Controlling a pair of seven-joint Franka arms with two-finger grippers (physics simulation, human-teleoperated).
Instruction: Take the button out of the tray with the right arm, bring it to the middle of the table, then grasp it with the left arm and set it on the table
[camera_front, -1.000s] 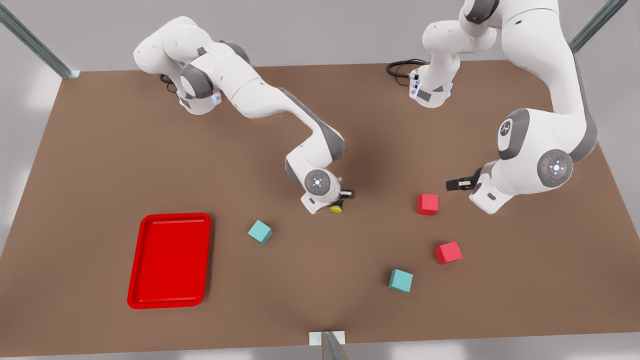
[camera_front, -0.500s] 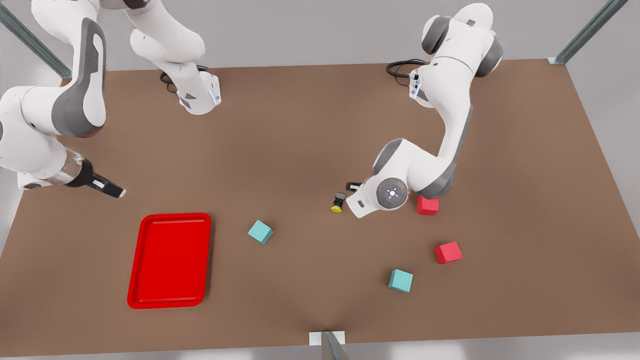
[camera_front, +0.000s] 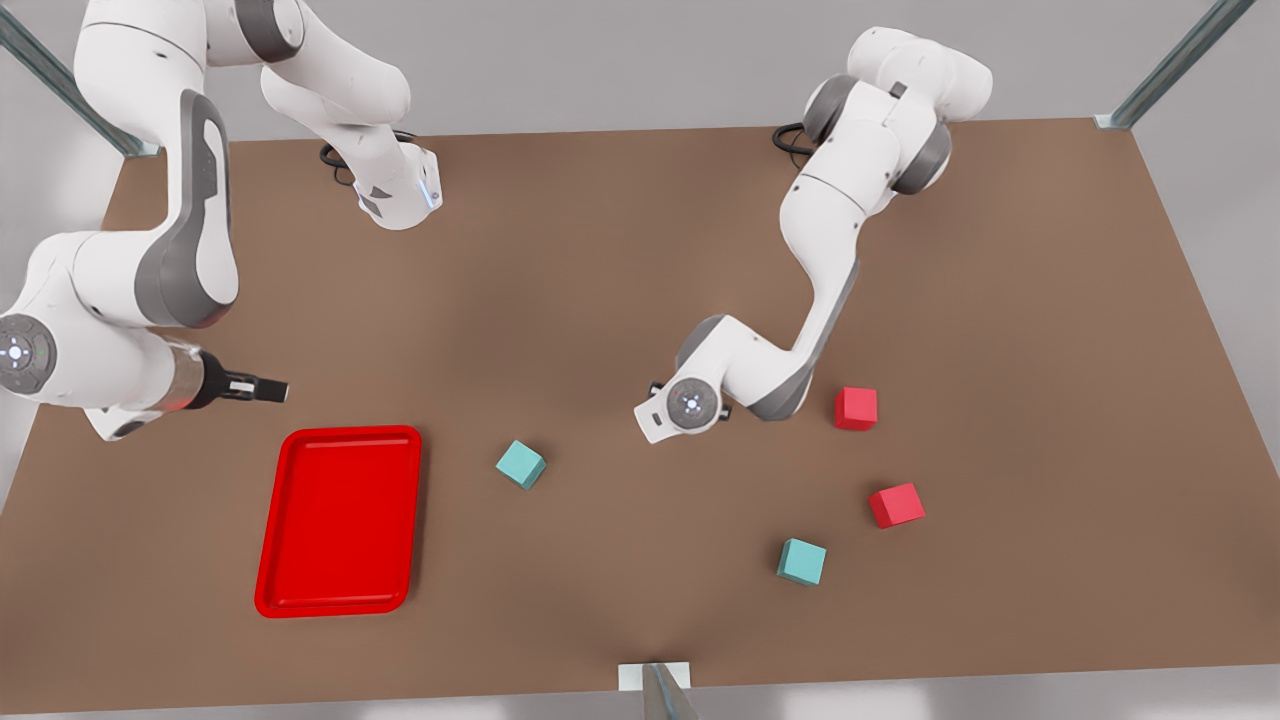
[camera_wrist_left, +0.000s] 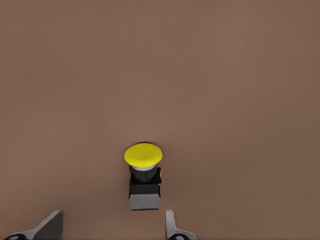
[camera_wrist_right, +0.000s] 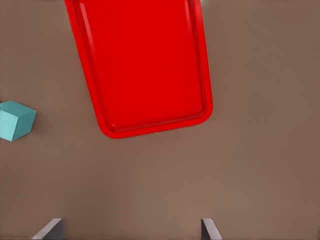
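- My left hand (camera_front: 660, 388) sits low over the middle of the front frame, hidden under its white wrist; in the left wrist view its fingers (camera_wrist_left: 50, 226) stand spread apart with nothing between them.
- The button (camera_wrist_left: 143, 175) lies on the bare brown surface (camera_front: 620, 250) just ahead of those fingertips, lower centre of the left wrist frame, yellow cap pointing away from the hand, dark body nearest it. No contact with either finger.
- My right hand (camera_front: 262, 388) hangs at the left of the front frame, just above the tray's (camera_front: 340, 518) top-left corner, pointing toward frame right. Can't tell its opening from there; in the right wrist view its fingers (camera_wrist_right: 50, 229) are wide apart, holding nothing.
- The tray lies flat at lower left of the front frame, and fills the upper centre of the right wrist frame.
- Teal cube (camera_front: 521, 464) just right of the tray; another teal cube (camera_front: 802, 561) lower right.
- Two red cubes (camera_front: 856, 408) right of centre, the other (camera_front: 896, 504) below it, well apart from the button.
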